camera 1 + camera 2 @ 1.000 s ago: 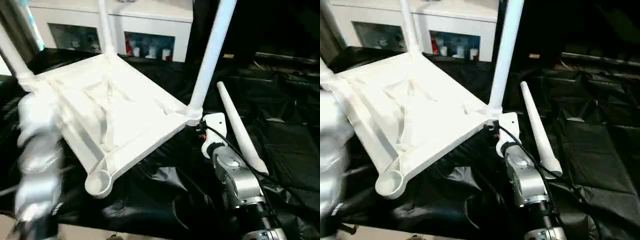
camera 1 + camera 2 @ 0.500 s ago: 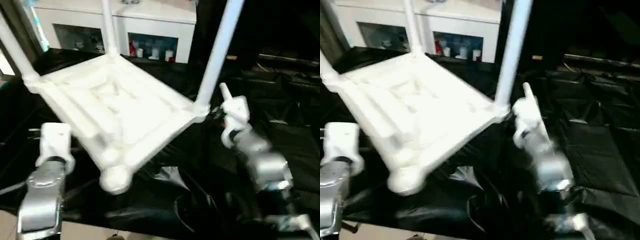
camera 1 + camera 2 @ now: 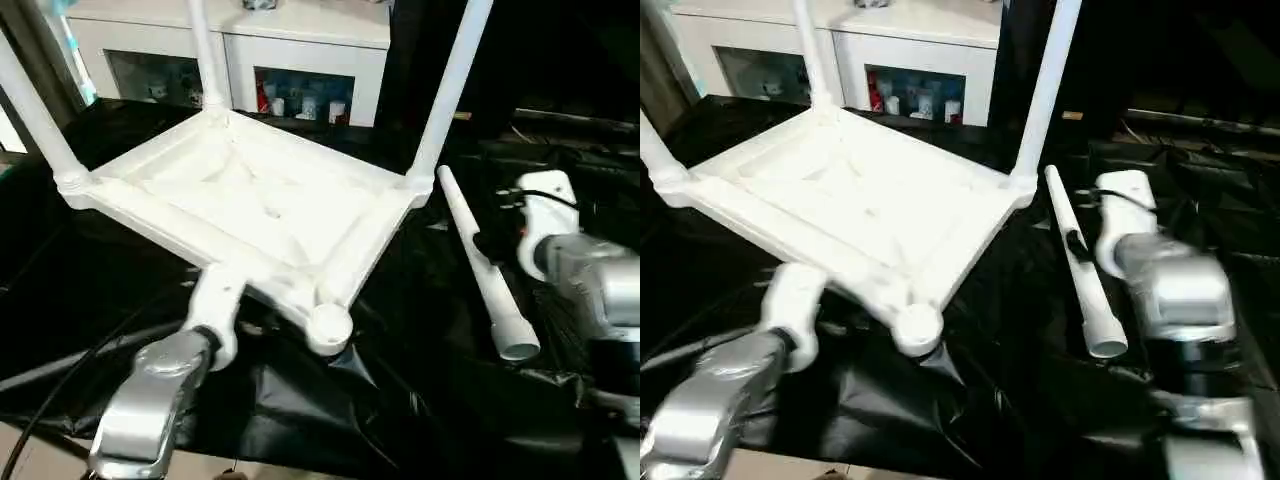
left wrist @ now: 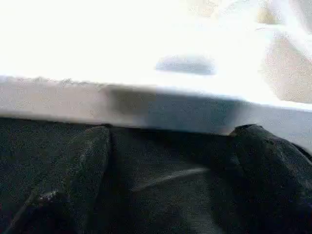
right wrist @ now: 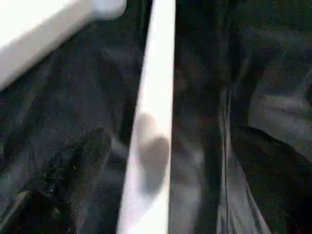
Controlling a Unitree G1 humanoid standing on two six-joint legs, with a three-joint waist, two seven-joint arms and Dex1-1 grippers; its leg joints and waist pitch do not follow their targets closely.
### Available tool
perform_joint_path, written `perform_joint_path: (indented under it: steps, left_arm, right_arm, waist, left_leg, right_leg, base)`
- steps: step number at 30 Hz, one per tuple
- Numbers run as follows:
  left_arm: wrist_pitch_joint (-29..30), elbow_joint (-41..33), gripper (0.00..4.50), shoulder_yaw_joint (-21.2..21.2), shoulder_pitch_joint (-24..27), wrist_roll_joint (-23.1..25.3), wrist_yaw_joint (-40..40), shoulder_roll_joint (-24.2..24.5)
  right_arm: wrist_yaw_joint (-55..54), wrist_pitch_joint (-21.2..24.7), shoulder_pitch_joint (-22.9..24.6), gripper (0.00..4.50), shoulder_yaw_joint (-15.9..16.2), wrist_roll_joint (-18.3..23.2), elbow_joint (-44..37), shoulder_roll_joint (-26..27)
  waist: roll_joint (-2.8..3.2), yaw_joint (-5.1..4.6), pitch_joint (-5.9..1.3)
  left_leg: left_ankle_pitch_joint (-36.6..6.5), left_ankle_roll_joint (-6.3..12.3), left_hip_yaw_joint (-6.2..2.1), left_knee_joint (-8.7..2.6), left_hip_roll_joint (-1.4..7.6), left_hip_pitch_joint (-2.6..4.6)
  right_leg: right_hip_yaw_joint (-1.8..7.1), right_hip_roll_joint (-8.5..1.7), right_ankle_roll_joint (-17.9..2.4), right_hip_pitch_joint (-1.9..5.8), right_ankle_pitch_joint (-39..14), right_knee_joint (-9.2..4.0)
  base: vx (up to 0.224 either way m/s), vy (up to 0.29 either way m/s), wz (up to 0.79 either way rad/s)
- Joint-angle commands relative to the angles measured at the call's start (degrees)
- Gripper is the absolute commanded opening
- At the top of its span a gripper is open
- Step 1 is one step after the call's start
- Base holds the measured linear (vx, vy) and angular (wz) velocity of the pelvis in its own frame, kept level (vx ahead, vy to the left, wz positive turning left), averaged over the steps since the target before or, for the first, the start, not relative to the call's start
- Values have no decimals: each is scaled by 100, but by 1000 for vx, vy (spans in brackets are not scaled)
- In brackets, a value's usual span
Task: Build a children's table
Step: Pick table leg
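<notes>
Black-sheeted surface (image 3: 420,400) carries everything. White cabinet (image 3: 300,40) stands behind its far edge, small items on its shelves too small to tell. Tabletop (image 3: 250,200) lies upside down on the surface's left-centre part, ribbed underside up, one corner pointing toward the near edge. Three legs stand upright in corner sockets: left-corner leg (image 3: 35,115), far-corner leg (image 3: 203,55), right-corner leg (image 3: 452,85). Near corner socket (image 3: 329,322) has no leg in it, round opening facing up. Fourth leg (image 3: 487,272) lies flat on the sheeting just beside the tabletop's right corner, apart from it, running from near that corner toward the near-right, hollow end nearest the near edge. Left arm (image 3: 150,400) reaches in from the near-left, white wrist piece at the tabletop's near-left edge; left pincer (image 4: 170,170) spread wide, both black fingers released, tabletop's edge right ahead of them, nothing grasped. Right arm (image 3: 590,290) comes in at the right, just beside the loose leg; right pincer (image 5: 165,185) spread wide, one black finger (image 5: 68,170) on each side of the loose leg, pads apart from it, not clenched.
</notes>
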Motion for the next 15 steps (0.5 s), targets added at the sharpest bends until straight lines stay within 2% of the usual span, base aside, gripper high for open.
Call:
perform_joint_path:
  steps: [1,4,7,8,13,15]
  left_arm:
    - [-46,-54,449,-110,-41,-122,-213,63]
    - [-74,-208,449,-113,-5,-261,-514,258]
    - [-128,-524,449,-123,34,-506,-1058,685]
    - [-134,-672,449,-103,36,-623,-1238,805]
    - [-159,-1074,449,-27,-37,-968,-1658,1062]
    - [-81,-1213,450,-22,-130,-1115,-1778,1127]
  right_arm:
    - [152,233,-10,447,54,132,10,-104]
    - [374,458,88,447,22,329,78,-119]
    - [562,679,222,447,184,393,204,-169]
    - [600,715,250,447,202,421,265,-161]
    - [646,832,273,447,245,508,459,-166]
    - [637,810,274,420,223,500,615,-144]
  waist:
    - [13,2,-345]
    - [3,9,-344]
    - [-16,14,-349]
    - [16,11,-332]
    - [7,4,-328]
    - [1,6,-322]
  left_leg:
    - [-1079,-9,74,-319,-73,2]
    - [-1051,9,76,-317,-70,1]
    - [-1005,21,75,-317,-67,-3]
    - [-1082,-21,80,-325,-55,10]
    - [-1136,-69,85,-324,-58,17]
    - [-1177,-92,87,-323,-66,15]
  right_leg:
    - [189,-158,-676,321,-1088,-433]
    - [184,-179,-772,327,-1192,-431]
    - [183,-182,-804,332,-1190,-420]
    - [186,-177,-829,303,-1296,-431]
    - [188,-175,-890,310,-1283,-415]
    - [191,-179,-834,311,-1436,-427]
  base:
    - [0,0,0]
    - [0,0,0]
    - [0,0,0]
    - [0,0,0]
    - [0,0,0]
    - [0,0,0]
